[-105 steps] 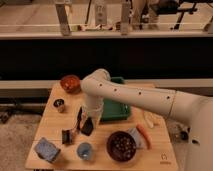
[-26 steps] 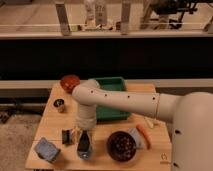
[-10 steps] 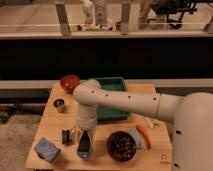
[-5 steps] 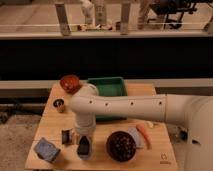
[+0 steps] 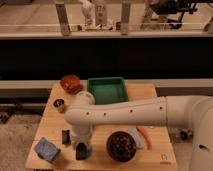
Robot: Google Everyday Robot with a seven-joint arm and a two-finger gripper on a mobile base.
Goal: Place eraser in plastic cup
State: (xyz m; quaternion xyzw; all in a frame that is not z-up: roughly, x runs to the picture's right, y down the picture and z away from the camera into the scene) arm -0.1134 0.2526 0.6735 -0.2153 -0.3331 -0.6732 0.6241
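The pale blue plastic cup stands near the table's front edge, left of centre. My gripper hangs straight down from the bulky white arm and sits right at the cup's mouth, covering most of it. A dark shape at the gripper's tip reaches into the cup. I cannot tell the eraser apart from the gripper there.
On the wooden table are a green tray at the back, a red-brown bowl, a small dark can, a small dark block, a blue box, a dark bowl and an orange stick.
The arm has swung left and down. The gripper has dropped from just above the cup to the cup's mouth.
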